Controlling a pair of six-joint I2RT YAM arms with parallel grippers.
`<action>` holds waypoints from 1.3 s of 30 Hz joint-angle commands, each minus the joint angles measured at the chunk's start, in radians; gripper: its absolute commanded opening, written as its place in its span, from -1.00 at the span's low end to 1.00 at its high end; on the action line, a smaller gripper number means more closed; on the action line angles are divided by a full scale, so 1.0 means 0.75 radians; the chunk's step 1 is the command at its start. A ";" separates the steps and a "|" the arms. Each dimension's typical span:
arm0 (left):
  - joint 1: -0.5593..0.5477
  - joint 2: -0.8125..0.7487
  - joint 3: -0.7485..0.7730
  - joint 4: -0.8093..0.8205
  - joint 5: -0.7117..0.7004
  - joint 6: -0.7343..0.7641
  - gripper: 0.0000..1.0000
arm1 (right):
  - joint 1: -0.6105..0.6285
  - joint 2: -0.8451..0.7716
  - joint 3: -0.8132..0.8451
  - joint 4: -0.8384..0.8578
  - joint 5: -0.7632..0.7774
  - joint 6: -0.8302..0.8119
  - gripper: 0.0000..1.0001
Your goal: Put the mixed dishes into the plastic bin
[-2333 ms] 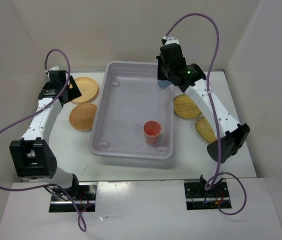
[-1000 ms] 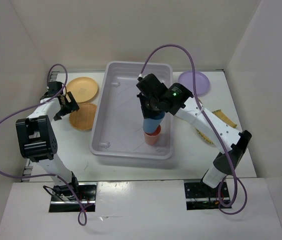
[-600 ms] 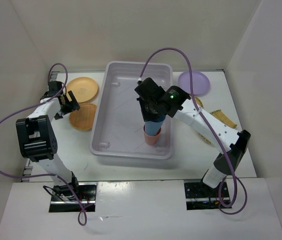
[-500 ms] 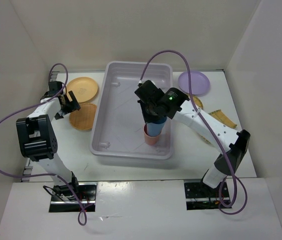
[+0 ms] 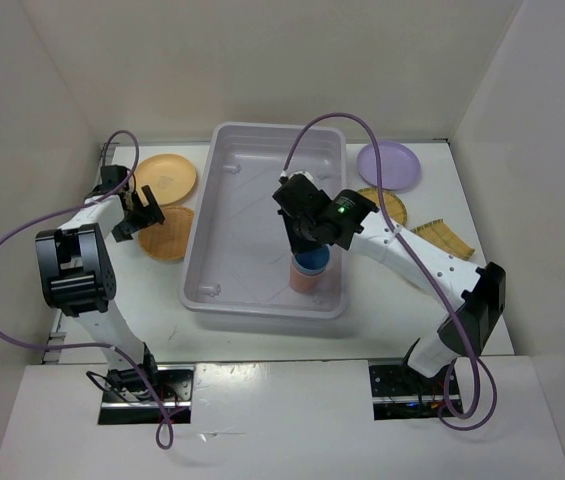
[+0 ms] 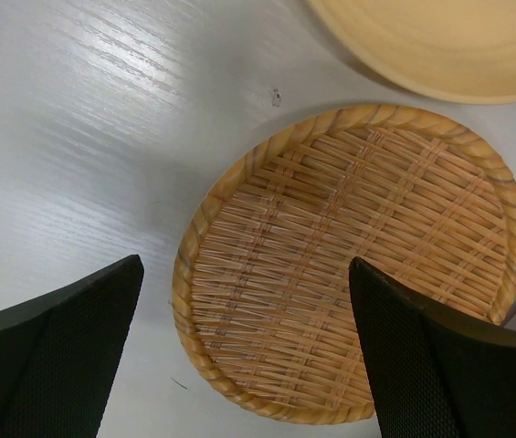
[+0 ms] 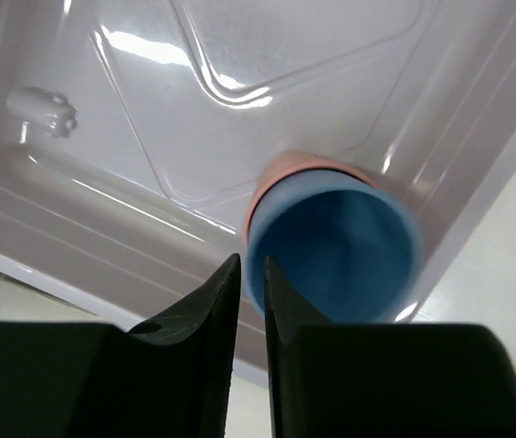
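Blue cup [image 7: 335, 251] nested in salmon-pink cup [image 7: 276, 175]; right end effector [image 7: 248, 266] straddles its rim, grip unclear. Open left end effector [image 6: 244, 266] should grasp woven plate [image 6: 367, 228].

Pink cup [image 7: 278, 175]: much of its outer side shows in the top view, the inside is hidden by the blue cup [image 7: 335, 246]. Blue cup's near rim runs behind the right gripper [image 7: 248, 266] fingers; can't tell if they touch it. Left wrist: tan plate [image 6: 440, 46] cut off by the top edge, woven plate [image 6: 349, 274] partly behind a finger. Top view: right arm [image 5: 407, 255] covers part of the yellow plates [image 5: 387, 203].

Blue cup [image 5: 312, 262] inside pink cup [image 5: 303, 284]
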 commanded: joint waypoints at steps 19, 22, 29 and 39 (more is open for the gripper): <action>0.188 -0.228 -0.427 0.341 0.390 -0.305 0.93 | 0.013 -0.081 0.111 0.234 -0.102 -0.009 0.02; 0.188 -0.191 -0.476 0.427 0.466 -0.352 0.93 | 0.013 -0.105 0.164 0.234 -0.088 -0.021 0.02; 0.188 -0.191 -0.654 0.697 0.453 -0.479 0.73 | 0.013 -0.152 0.271 0.177 -0.002 -0.022 0.10; 0.188 -0.152 -0.687 0.792 0.466 -0.538 -0.17 | -0.012 -0.259 0.122 0.216 0.108 0.005 0.12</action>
